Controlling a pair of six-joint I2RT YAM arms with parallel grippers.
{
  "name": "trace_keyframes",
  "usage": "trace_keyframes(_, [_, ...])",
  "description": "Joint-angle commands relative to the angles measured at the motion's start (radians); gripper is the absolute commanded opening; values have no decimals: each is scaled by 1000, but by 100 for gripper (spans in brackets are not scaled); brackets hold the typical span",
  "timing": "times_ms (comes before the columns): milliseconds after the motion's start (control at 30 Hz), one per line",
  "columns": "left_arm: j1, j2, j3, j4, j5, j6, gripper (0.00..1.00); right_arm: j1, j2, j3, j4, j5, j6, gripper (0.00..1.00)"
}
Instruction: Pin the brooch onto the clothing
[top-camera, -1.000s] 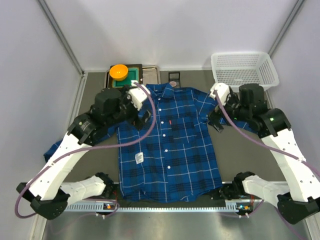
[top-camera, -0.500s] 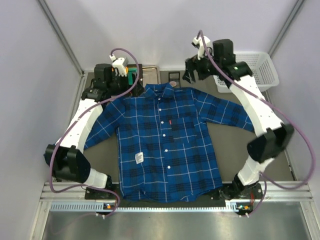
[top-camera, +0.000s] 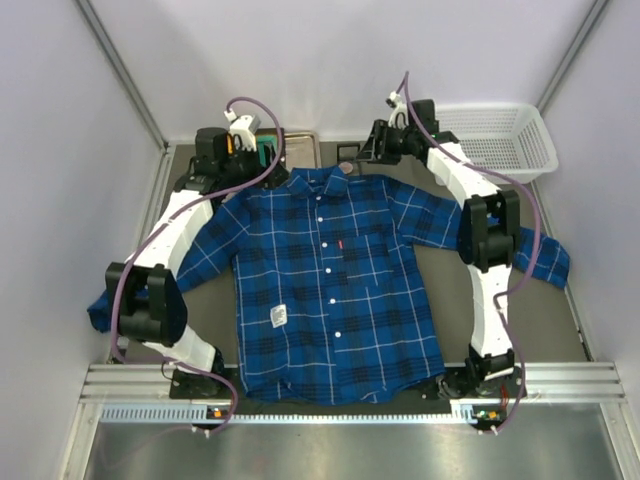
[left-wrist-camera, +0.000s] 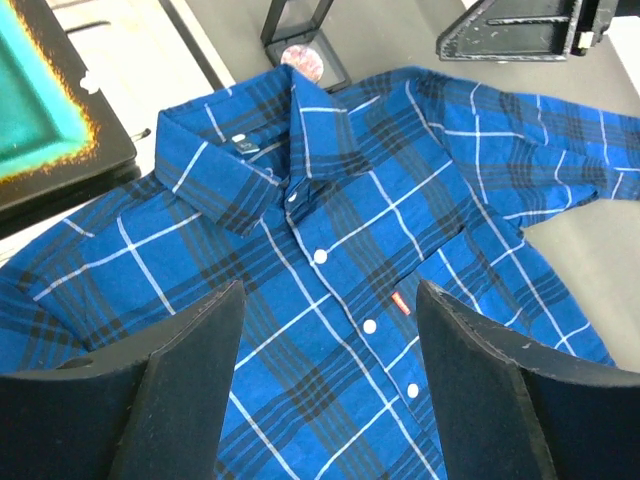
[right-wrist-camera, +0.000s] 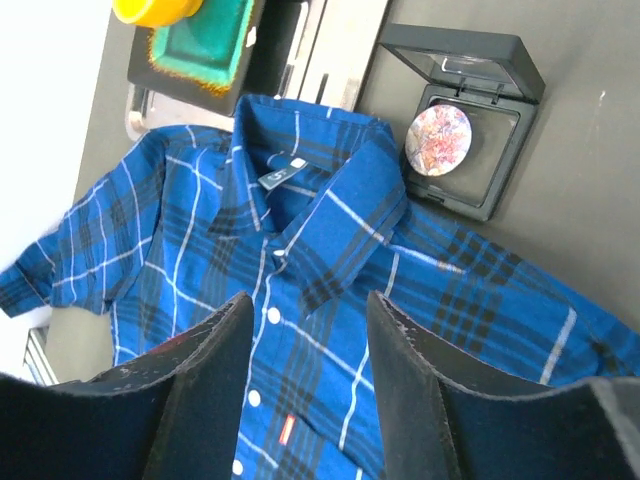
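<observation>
The clothing is a blue plaid shirt lying flat, front up, sleeves spread; its collar points to the back. The brooch is a small round patterned disc in an open black box just behind the collar, and the left wrist view also takes in the brooch. My left gripper hovers open over the shirt's left shoulder, empty. My right gripper hangs open above the collar area, empty, short of the box. From above, the left gripper and right gripper flank the collar.
A black tray with a teal inset and an orange dish sits behind the left shoulder. A white mesh basket stands at the back right. Grey walls close in the table on three sides.
Both arms have swung from over the shirt's sides to the back of the table beside the collar. The sleeves now lie stretched out. Both sets of jaws stand narrower than before.
</observation>
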Motion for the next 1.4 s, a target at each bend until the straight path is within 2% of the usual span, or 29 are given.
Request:
trace_keyframes(0, [11,28,-4,36,27,31,73,10,63,59,231,-14,152,48])
trace_keyframes(167, [12,74,13,16,7,41,73,10,170,75,352,35,264,36])
trace_keyframes(533, [17,129,46,-25,-19,59,75,13,276,94,418,132,344,37])
trace_keyframes(1167, [52,157,43,-41,2,61,78,61,374,143,412,238,405,29])
trace_keyframes(1367, [62,163,40,-33,14,61,78,67,379,146,394,273,420,31])
